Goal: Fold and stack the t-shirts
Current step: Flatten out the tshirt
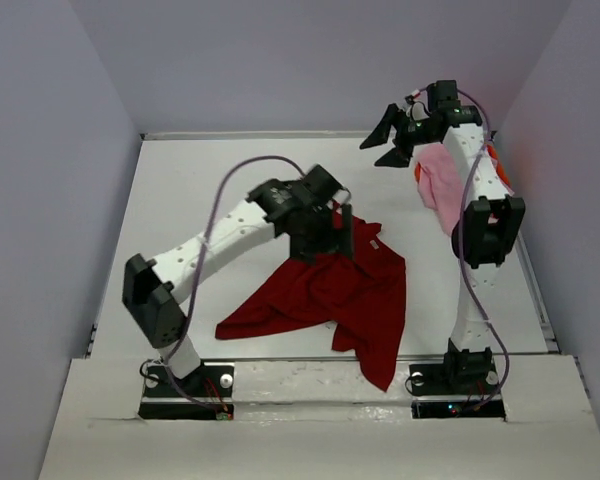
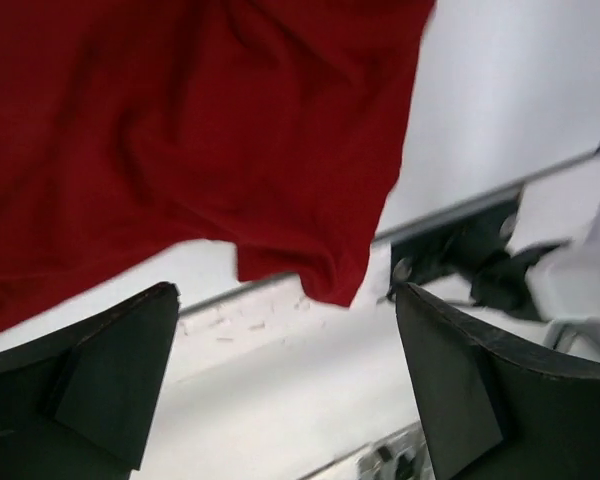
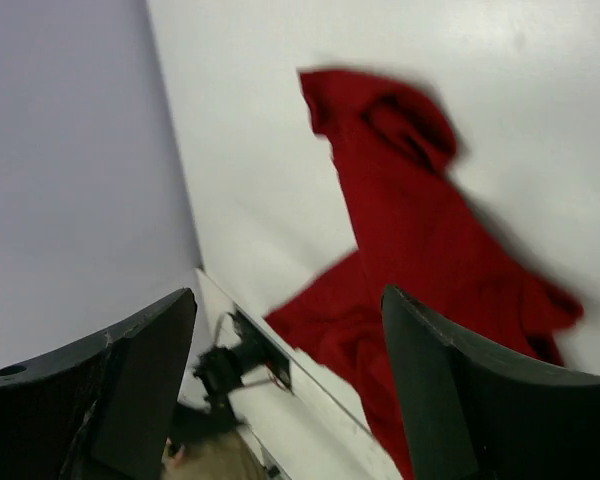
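Trainee: White table (image 1: 195, 190), pale grey walls around it. Where do the t-shirts lie?
Operator: I see the dark red t-shirt (image 1: 352, 292) crumpled between the arms, one corner reaching the near edge. The pink t-shirt (image 1: 442, 182) is bunched at far right, partly behind my right arm, with bits of the orange t-shirt (image 1: 418, 172) at its edges.
Trainee: And the grippers?
Operator: My left gripper (image 1: 337, 240) hangs over the red cloth, jaws wide, holding nothing. My right gripper (image 1: 382, 150) is raised near the far edge, likewise spread and empty.
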You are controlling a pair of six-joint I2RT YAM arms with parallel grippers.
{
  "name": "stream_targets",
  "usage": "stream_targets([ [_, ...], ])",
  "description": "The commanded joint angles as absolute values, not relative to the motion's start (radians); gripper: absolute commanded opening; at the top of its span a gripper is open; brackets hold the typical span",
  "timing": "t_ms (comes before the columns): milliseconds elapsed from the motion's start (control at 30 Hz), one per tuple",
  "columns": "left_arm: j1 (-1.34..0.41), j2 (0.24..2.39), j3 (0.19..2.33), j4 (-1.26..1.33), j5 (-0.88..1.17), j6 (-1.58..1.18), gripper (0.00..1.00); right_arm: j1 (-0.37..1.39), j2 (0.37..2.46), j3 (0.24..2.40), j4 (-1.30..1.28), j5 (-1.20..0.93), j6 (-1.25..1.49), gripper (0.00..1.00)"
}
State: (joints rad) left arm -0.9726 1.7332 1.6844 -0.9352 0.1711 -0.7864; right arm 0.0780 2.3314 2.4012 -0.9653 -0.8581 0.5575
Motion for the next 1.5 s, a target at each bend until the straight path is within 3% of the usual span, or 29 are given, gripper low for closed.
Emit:
stream_targets([
  [0,-0.707,1.554,1.503,-0.947,0.158,-0.714,0.99,0.1,2.036,2.086,-1.2,-0.629,0.336,0.79],
  [33,-0.674,1.53,1.467,-0.928,0.163,-0.669,0.99,0.1,1.881,1.83,-1.128,-0.626,0.339,0.79],
  [67,-0.651,1.529,1.441,-0.924,0.161,-0.649,0.99,0.1,1.808,1.716,-1.094,-0.63,0.344,0.79],
  [267,-0.568,1.601,1.356,-0.881,0.118,-0.533,0.99,0.1,1.389,1.197,-1.078,-0.728,0.396,0.79],
  [633,-0.479,1.674,1.322,-0.847,0.209,-0.463,0.99,0.1,1.074,0.924,-1.316,-0.764,0.387,0.79],
  [867,-0.364,1.651,1.269,-0.835,0.268,-0.443,0.99,0.127,0.859,0.771,-1.446,-0.646,0.385,0.76],
  [1100,-0.304,1.621,1.233,-0.801,0.317,-0.463,0.99,0.152,0.726,0.586,-1.417,-0.637,0.382,0.72],
  [1467,-0.275,1.516,1.104,-0.727,0.405,-0.508,0.99,0.213,0.598,0.601,-1.255,-0.577,0.42,0.71],
])
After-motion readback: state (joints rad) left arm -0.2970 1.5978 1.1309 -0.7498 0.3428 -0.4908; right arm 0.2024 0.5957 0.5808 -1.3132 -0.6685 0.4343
